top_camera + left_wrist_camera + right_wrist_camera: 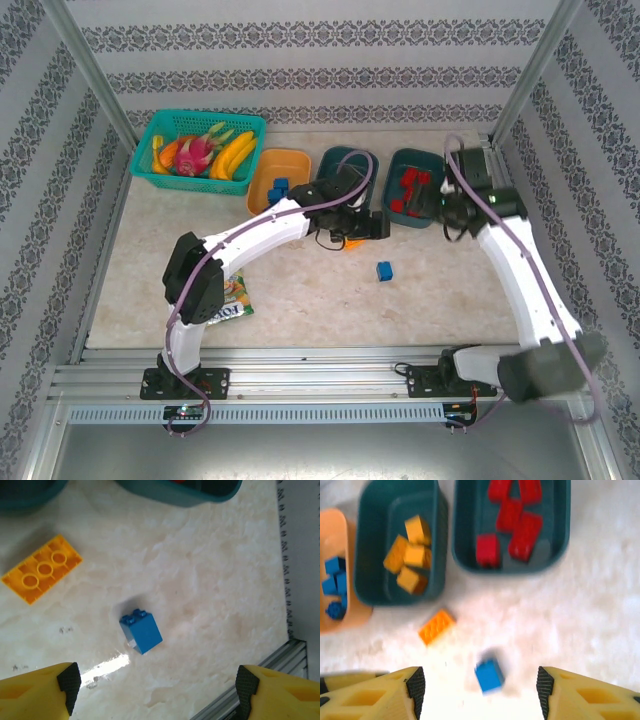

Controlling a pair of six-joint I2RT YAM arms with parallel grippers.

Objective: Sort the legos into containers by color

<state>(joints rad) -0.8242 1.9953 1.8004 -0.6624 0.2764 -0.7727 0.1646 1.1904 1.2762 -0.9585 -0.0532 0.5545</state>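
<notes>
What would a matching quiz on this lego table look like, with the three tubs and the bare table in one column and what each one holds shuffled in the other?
Column one:
1. orange tub
2. middle teal tub
3. right teal tub
4. table

Column two:
A. red bricks
B. blue bricks
C. yellow bricks
D. one loose blue brick and one loose orange brick

Pairs: 1-B, 2-C, 3-A, 4-D.
</notes>
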